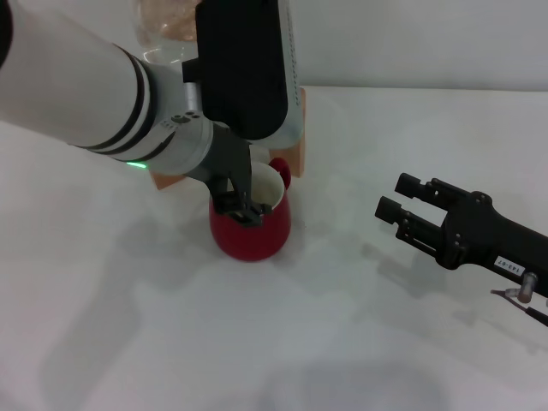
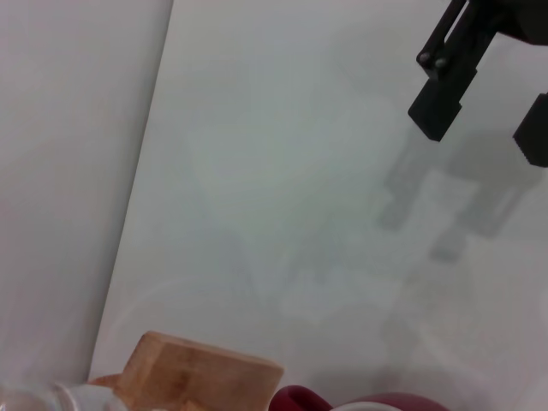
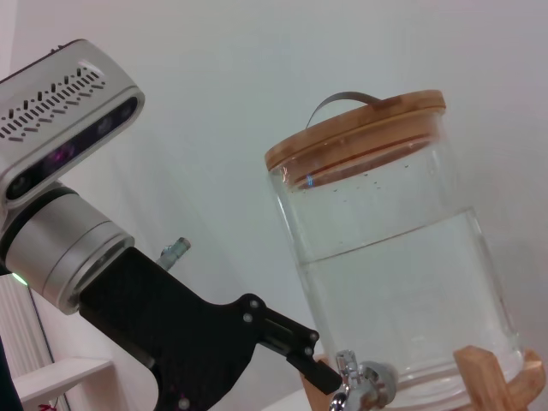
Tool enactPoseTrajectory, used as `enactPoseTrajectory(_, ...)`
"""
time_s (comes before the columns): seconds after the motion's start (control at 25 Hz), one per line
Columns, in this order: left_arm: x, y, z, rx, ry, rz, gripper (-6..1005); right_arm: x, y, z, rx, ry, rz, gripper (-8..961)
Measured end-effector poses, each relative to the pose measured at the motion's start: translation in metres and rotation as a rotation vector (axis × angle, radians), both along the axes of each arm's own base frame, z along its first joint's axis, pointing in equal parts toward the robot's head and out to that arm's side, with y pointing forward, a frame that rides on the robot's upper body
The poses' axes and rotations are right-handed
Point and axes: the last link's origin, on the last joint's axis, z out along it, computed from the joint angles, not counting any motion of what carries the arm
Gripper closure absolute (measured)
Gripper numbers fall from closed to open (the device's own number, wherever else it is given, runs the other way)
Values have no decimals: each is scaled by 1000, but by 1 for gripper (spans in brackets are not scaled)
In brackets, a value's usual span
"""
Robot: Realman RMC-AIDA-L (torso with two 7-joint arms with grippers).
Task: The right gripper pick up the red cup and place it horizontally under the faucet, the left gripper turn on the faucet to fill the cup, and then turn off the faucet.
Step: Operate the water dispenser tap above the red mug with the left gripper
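Note:
The red cup (image 1: 251, 231) stands upright on the white table, against the wooden stand, with its cream inside showing. My left gripper (image 1: 242, 210) reaches down over the cup's mouth and hides the faucet in the head view. In the right wrist view the left gripper (image 3: 318, 370) has its tip right beside the chrome faucet (image 3: 353, 383) at the jug's base. My right gripper (image 1: 391, 195) is open and empty, to the right of the cup and clear of it. The cup's rim (image 2: 377, 401) shows at the edge of the left wrist view.
The clear water jug (image 3: 394, 282) with a wooden lid stands on a wooden stand (image 1: 298, 152) at the back. The jug is mostly full. My left arm (image 1: 77, 86) crosses the upper left of the head view. White table (image 1: 360, 342) lies in front.

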Motion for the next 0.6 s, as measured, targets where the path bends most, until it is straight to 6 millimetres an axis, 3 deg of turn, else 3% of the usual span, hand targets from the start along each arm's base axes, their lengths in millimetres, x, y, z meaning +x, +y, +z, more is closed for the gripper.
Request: enactPoseTrajectory(0.6,-6,-2,7,29,39,24,112,0,0,1,-1,0,1,395)
